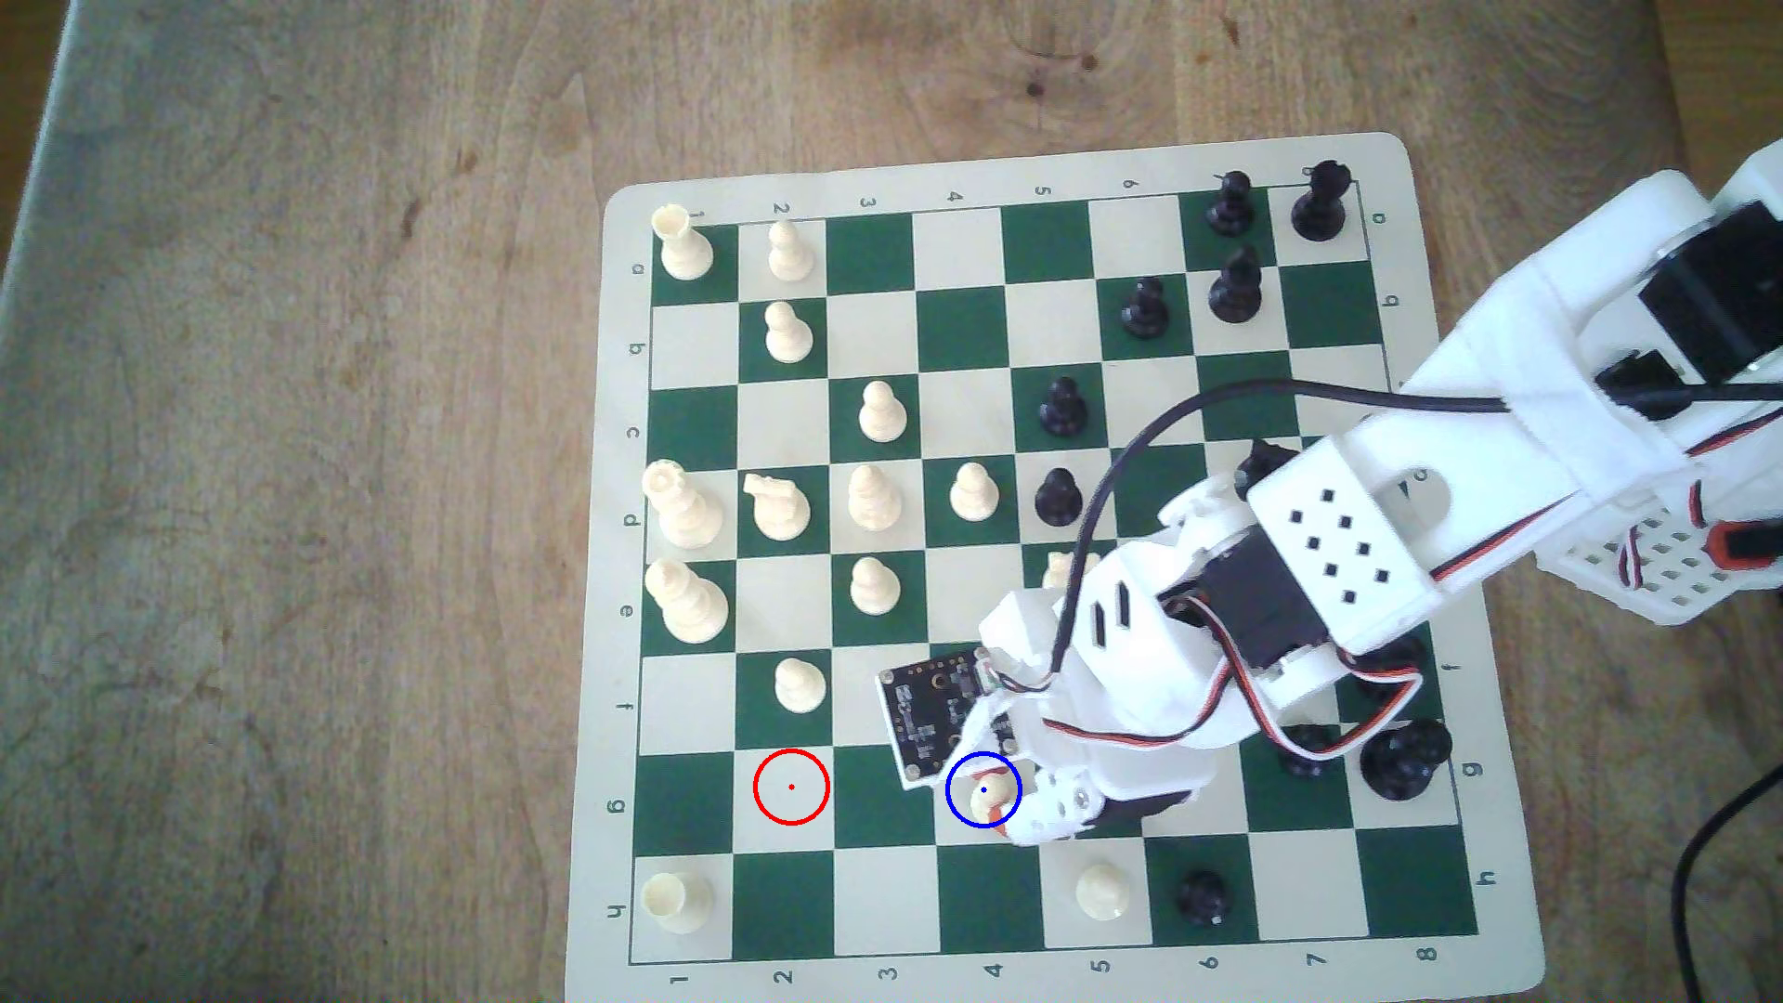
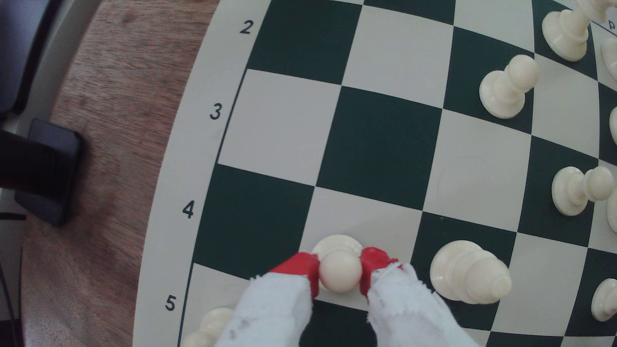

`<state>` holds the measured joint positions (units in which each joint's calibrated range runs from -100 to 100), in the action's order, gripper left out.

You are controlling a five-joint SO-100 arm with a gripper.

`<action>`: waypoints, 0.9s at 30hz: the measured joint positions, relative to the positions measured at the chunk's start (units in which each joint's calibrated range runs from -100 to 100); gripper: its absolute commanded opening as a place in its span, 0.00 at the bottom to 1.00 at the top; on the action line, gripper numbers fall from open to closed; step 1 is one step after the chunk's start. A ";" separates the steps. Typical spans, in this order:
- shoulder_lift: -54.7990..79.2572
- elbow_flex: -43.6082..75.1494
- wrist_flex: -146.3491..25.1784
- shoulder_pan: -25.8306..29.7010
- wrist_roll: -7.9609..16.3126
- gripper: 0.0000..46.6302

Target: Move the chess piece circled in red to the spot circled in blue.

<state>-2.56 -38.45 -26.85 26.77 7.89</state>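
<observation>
The chess piece, a small cream pawn [image 1: 994, 799], stands inside the blue circle that marks the spot [image 1: 957, 815], a light square near the board's front edge in the exterior view. My gripper [image 1: 1003, 802] is shut on the pawn. In the wrist view its red fingertips [image 2: 302, 267] press both sides of the pawn's round head [image 2: 340, 275], and the pawn's base rests on the light square [image 2: 360, 220]. The red circle [image 1: 791, 787] marks a bare light square two files toward the exterior view's left.
A cream bishop [image 2: 467, 272] stands one square from the held pawn. A cream pawn [image 1: 1102, 887] and a black pawn [image 1: 1203, 895] stand in the front row, and another cream pawn [image 1: 799, 685] sits behind the red circle. Black pieces [image 1: 1404, 757] crowd under the arm.
</observation>
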 measured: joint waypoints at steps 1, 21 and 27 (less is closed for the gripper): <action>0.25 0.00 0.00 -0.15 -0.10 0.02; 1.76 0.09 1.35 -0.88 -0.63 0.02; 1.76 0.09 1.67 -0.88 -0.59 0.01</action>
<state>-0.80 -38.36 -25.18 25.88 7.30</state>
